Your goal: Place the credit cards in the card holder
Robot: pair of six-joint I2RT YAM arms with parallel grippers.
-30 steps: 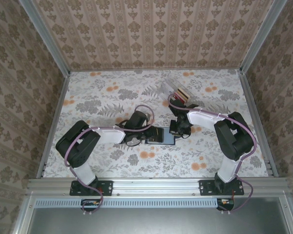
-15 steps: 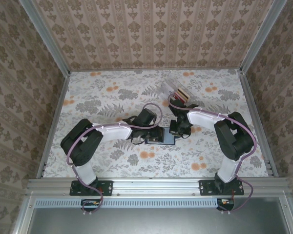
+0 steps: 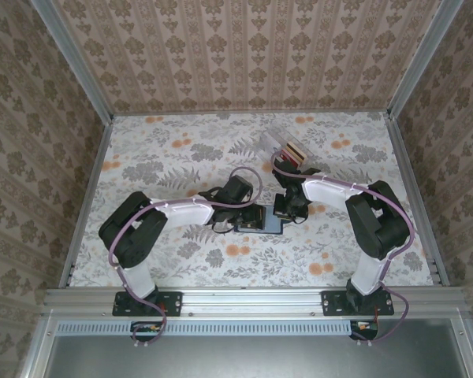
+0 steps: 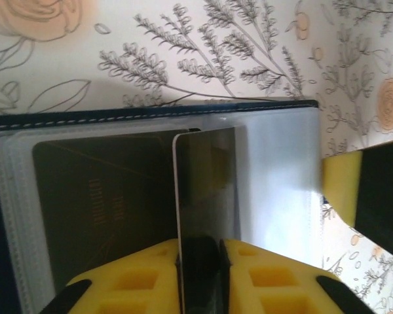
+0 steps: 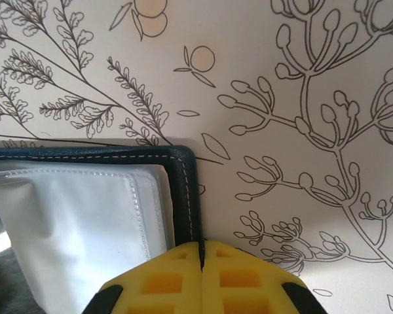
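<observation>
The task is partway through, as I judge it. One dark card (image 4: pixel 98 209) already lies flat inside a clear sleeve (image 4: pixel 275 176) of the navy-blue folding card holder (image 4: pixel 150 112). My left gripper (image 4: pixel 201 252) is nearly closed, its yellow pads clamped on a dark grey plastic card (image 4: pixel 206 183). The card stands on edge over the open holder, with its far end toward 12 o'clock in my left wrist view. It is not yet slid into a pocket.

My right gripper (image 5: pixel 202 258) is fully closed at the holder's stitched navy corner. It seems to pinch the cover there, steadying it.

From above, the holder lies open and flat near the middle of the floral table (image 3: pixel 165 157). My left gripper is at its 9 o'clock and my right at its 3 o'clock. At about 1 o'clock from it stands a clear plastic box (image 3: pixel 288 148) holding more cards, tan and red among them, so several insertions are left.
</observation>
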